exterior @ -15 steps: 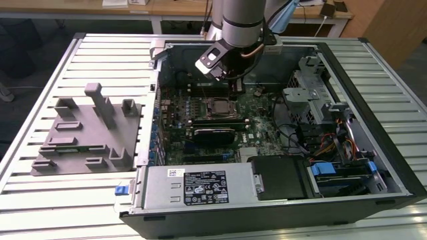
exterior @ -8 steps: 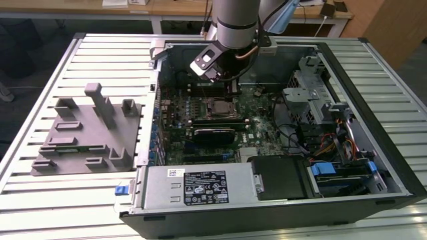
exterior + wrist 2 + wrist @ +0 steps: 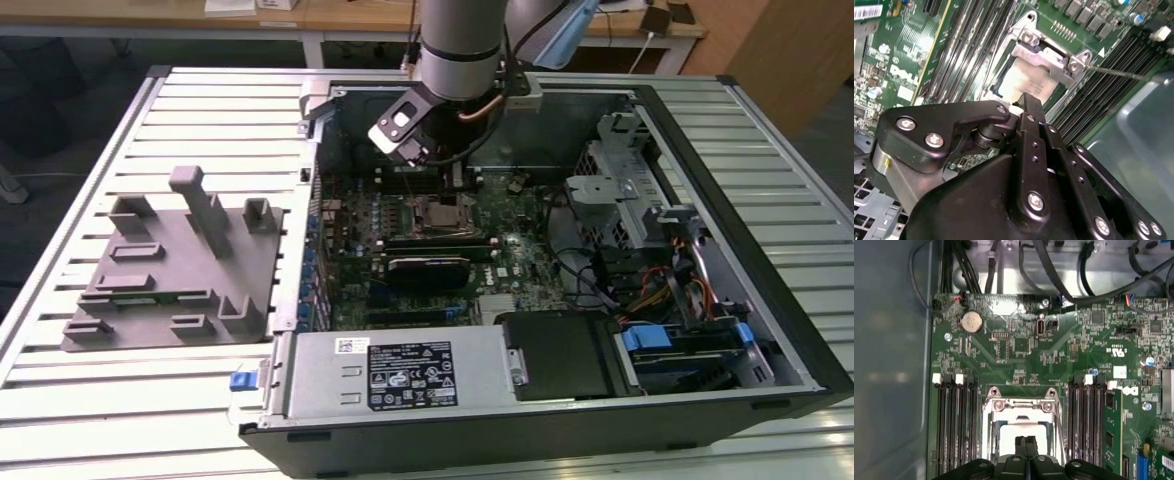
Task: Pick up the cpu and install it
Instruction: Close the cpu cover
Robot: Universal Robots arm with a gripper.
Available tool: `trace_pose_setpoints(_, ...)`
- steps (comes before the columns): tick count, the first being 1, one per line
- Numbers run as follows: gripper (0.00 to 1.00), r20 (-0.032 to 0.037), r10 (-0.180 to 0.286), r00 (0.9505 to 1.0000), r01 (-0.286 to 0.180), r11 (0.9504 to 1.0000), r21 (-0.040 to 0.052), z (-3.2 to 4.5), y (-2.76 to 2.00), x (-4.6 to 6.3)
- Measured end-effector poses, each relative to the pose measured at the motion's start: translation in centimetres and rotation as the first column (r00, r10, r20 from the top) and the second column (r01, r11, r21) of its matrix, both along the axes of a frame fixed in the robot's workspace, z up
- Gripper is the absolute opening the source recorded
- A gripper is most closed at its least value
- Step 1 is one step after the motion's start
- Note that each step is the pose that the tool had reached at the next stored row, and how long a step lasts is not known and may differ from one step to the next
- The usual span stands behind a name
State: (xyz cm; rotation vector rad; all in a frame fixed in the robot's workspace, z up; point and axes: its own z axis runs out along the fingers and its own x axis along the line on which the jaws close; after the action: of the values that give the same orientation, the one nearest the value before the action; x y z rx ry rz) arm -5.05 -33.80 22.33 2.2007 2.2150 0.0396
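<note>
The cpu (image 3: pixel 1015 432) lies flat inside the metal socket frame (image 3: pixel 1021 405) on the motherboard (image 3: pixel 1019 350). The gripper (image 3: pixel 1026 442) sits directly over it, fingers pressed together with nothing between them. Its tips seem to touch the cpu's top plate, though contact is unclear.
</note>
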Motion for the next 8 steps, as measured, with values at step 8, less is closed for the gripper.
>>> trace_pose_setpoints(8, 0.11, -0.0002, 0.000, 1.0000, 0.000, 1.0000, -0.0003, -0.49, -0.02, -0.81)
